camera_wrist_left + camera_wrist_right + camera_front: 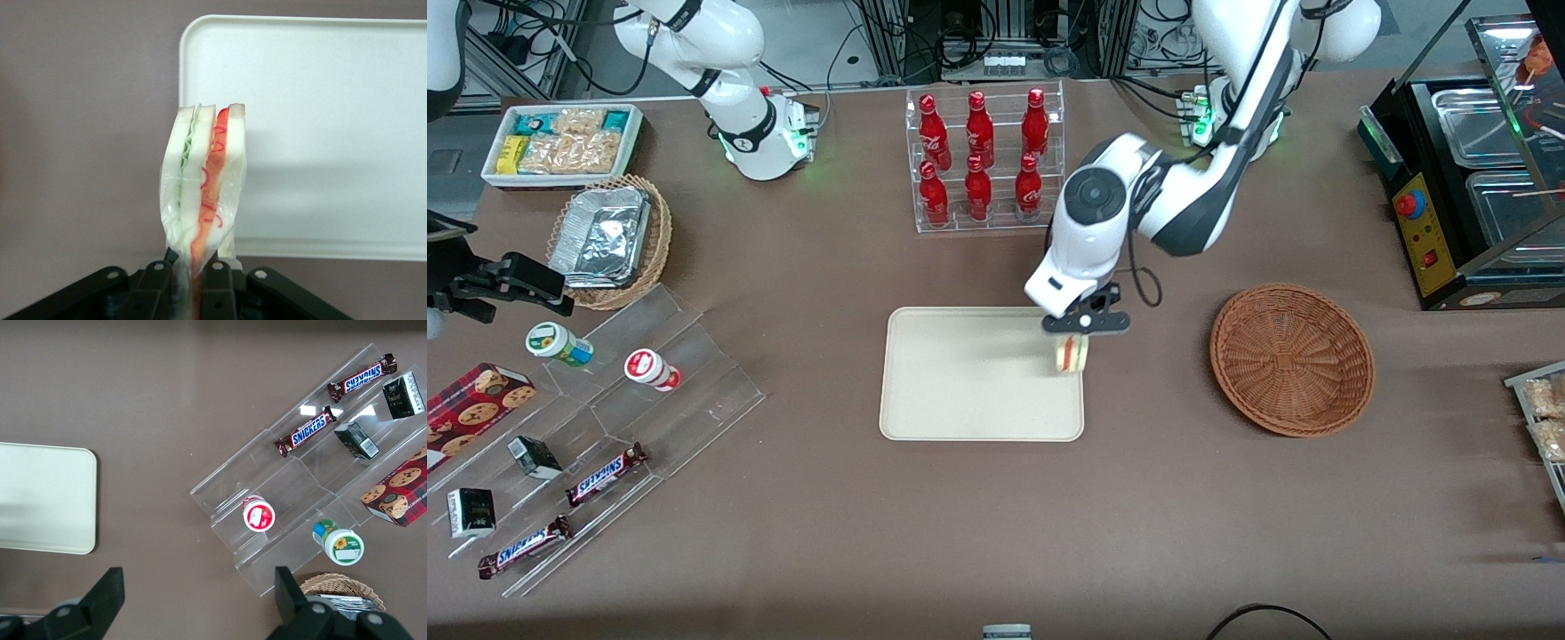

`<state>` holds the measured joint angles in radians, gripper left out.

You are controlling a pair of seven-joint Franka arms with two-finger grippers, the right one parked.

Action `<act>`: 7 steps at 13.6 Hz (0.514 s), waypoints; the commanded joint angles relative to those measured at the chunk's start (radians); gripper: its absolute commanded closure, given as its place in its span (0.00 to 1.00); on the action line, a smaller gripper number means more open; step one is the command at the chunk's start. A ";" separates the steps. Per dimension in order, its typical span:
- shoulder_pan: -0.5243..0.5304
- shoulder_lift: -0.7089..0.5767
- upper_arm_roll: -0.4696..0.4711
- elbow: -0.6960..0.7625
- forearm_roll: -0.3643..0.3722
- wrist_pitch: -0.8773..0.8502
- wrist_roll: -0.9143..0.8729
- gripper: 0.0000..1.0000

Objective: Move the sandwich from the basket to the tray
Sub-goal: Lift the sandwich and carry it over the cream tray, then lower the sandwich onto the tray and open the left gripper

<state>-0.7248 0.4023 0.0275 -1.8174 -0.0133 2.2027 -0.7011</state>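
The end effector (1074,342) is seen poised over the edge of the tray (960,382) that lies toward the working arm's end of the bench, its fingers (217,283) clamped on the sandwich (1071,354). In the left wrist view the wedge is pinched at one end, and its pale bread, green layer and orange-red filling, all under a clear wrap, are seen standing out from the jaws. The sandwich is held on edge, over the tray's rim rather than its middle; whether it is already touching the tray surface cannot be told, though a soft shadow is cast on the tray just beside it.

Outward from there, the tray is found bare of anything else. The basket (1291,358) sits well apart on the bench (996,533), toward the working arm's end, and nothing is left in it. A rack of red bottles (983,156) stands farther from the front camera than the tray.

So the pick and the carry are judged done. What is left: the sandwich to be brought fully inside the rim, lowered, released, and the end effector drawn clear.
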 commanded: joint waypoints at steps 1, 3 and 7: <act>-0.018 0.110 0.011 0.122 -0.022 -0.009 0.021 0.86; -0.018 0.163 0.011 0.171 -0.022 0.002 0.021 0.86; -0.021 0.210 0.000 0.191 -0.016 0.055 0.021 0.85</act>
<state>-0.7321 0.5861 0.0256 -1.6598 -0.0169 2.2385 -0.6948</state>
